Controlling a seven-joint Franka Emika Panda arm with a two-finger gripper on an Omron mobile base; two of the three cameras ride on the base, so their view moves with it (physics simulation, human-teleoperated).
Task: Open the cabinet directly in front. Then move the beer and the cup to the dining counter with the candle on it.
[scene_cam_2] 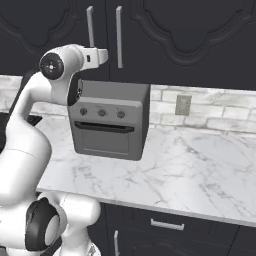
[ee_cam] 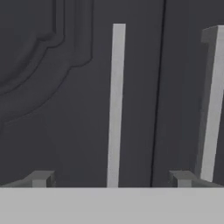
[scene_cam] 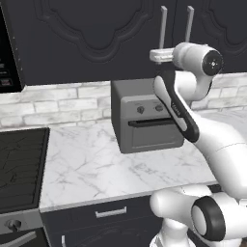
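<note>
The dark cabinet (scene_cam: 91,34) (scene_cam_2: 190,30) hangs on the wall with both doors shut. Its two slim silver handles (scene_cam: 163,26) (scene_cam_2: 90,25) stand side by side at the door seam. My gripper (ee_cam: 111,178) (scene_cam: 160,54) (scene_cam_2: 100,55) is raised to the lower end of the left handle (ee_cam: 115,100). It is open, and the bar runs up between the wide-apart fingertips (ee_cam: 41,178) without touching them. The right handle (ee_cam: 213,100) lies outside the jaws. The beer, the cup, the dining counter and the candle are out of view.
A grey toaster oven (scene_cam: 144,120) (scene_cam_2: 110,120) stands on the white marble counter (scene_cam: 96,164) (scene_cam_2: 200,170) just under my hand. A black cooktop (scene_cam: 19,164) lies to the left, below a dark appliance (scene_cam: 7,53). A wall outlet (scene_cam_2: 183,104) sits on the brick backsplash.
</note>
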